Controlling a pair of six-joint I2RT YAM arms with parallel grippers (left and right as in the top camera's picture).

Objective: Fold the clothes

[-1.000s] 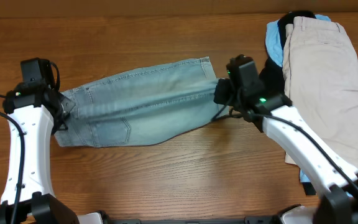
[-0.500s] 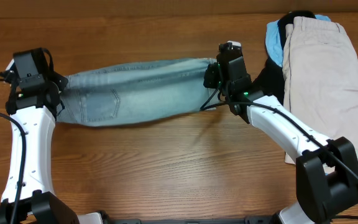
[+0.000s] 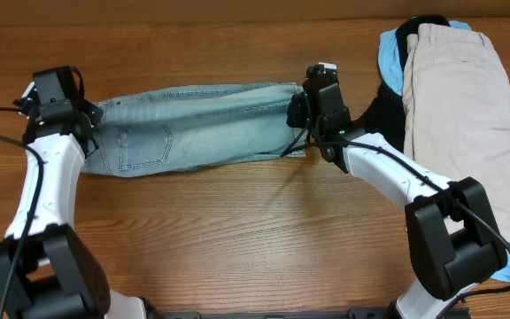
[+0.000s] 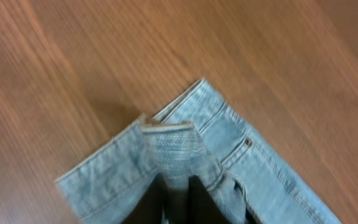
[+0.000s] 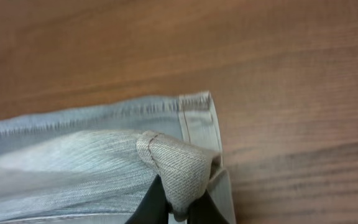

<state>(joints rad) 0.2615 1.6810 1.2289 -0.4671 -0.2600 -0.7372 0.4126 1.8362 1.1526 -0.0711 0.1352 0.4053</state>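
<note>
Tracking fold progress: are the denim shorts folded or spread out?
Folded in half lengthwise: the denim shorts lie as one narrow strip, only one back pocket showing.

Four garments lie on the one counter (image 3: 237,239): one pair of denim shorts (image 3: 193,124) stretched between the two pincers, the left pincer (image 3: 87,131) and the right pincer (image 3: 297,111). Beside the right pincer, on the side away from the left one, a heap holds the other three: one pair of beige shorts (image 3: 467,115), one black garment (image 3: 386,111) and one sky-blue garment (image 3: 390,62).
</note>
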